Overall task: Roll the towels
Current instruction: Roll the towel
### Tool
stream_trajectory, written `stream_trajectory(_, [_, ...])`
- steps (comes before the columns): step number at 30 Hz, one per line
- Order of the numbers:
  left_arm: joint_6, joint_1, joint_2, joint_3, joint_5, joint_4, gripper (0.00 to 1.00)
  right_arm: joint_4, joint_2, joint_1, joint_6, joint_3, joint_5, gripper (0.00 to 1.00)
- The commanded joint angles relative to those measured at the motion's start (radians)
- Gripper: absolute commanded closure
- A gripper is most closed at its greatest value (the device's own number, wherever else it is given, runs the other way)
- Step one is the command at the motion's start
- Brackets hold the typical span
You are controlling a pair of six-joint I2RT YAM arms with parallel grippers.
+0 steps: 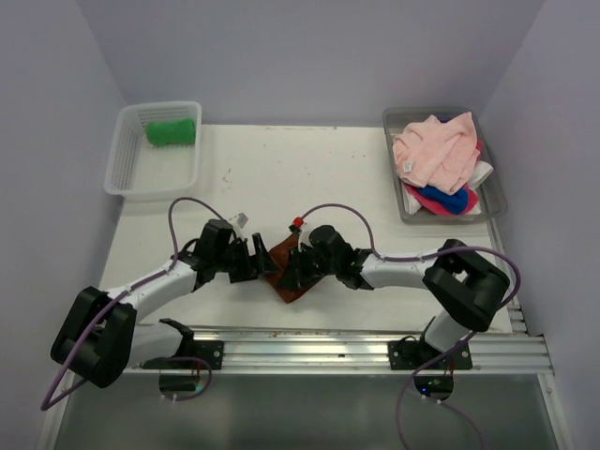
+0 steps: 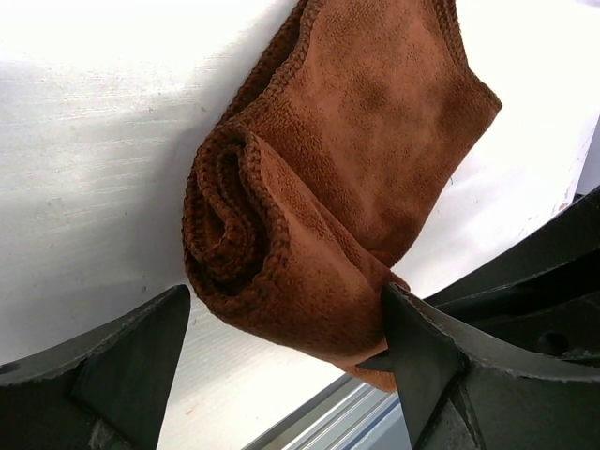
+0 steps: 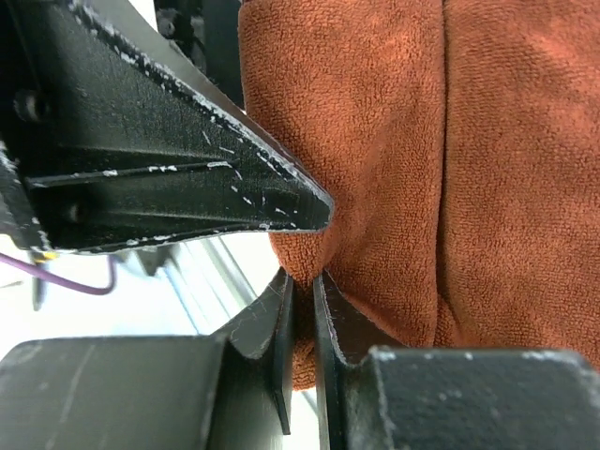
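Observation:
A rust-brown towel (image 1: pixel 292 289) lies near the table's front edge, between both grippers. In the left wrist view the brown towel (image 2: pixel 375 141) is partly rolled, and its spiral end (image 2: pixel 223 225) faces the camera. My left gripper (image 2: pixel 286 292) is open and straddles that rolled end, with its right finger (image 2: pixel 422 356) touching the cloth. My right gripper (image 3: pixel 305 281) is shut on a fold at the edge of the brown towel (image 3: pixel 450 169). In the top view the left gripper (image 1: pixel 265 265) and right gripper (image 1: pixel 292 270) meet over the towel.
A white mesh basket (image 1: pixel 127 169) at the back left holds a rolled green towel (image 1: pixel 171 131). A grey tray (image 1: pixel 495 202) at the back right holds pink (image 1: pixel 436 150), blue (image 1: pixel 442 199), magenta and white towels. A metal rail (image 1: pixel 356 345) runs along the front edge.

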Motion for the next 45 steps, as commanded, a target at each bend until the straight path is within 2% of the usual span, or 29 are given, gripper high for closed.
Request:
stream_trajectory(1, [-0.014,0.004,0.023,-0.002,-0.008,0.074,0.14,0.129,0.009,-0.012,0.096,-0.012,-0.103,1.0])
stream_trajectory(5, [-0.028,0.004,0.038,0.005,-0.028,0.086,0.15,0.236,0.05,-0.034,0.176,-0.039,-0.16,1.0])
stream_trajectory(12, [-0.05,0.004,-0.035,-0.018,-0.058,0.092,0.13,0.622,0.162,-0.078,0.402,-0.142,-0.235,1.0])
stream_trajectory(20, [-0.025,0.004,-0.143,-0.032,-0.087,0.054,0.12,0.738,0.23,-0.098,0.486,-0.182,-0.218,1.0])
stream_trajectory(23, [-0.005,0.004,-0.181,-0.041,-0.092,0.017,0.23,0.738,0.224,-0.107,0.495,-0.188,-0.214,1.0])
stream_trajectory(26, [0.007,0.006,-0.201,-0.054,-0.077,0.013,0.38,0.753,0.23,-0.122,0.515,-0.194,-0.22,1.0])
stream_trajectory(29, [0.007,0.004,-0.202,-0.061,-0.049,0.036,0.46,0.823,0.25,-0.135,0.572,-0.2,-0.24,1.0])
stream_trajectory(33, [0.003,0.004,-0.198,-0.063,-0.028,0.074,0.48,0.946,0.305,-0.149,0.646,-0.21,-0.266,1.0])
stream_trajectory(39, [-0.013,0.004,-0.201,-0.061,0.009,0.14,0.56,0.992,0.346,-0.159,0.681,-0.22,-0.274,1.0])
stream_trajectory(45, [-0.013,0.004,-0.147,-0.048,0.015,0.184,0.58,1.008,0.354,-0.164,0.687,-0.226,-0.272,1.0])
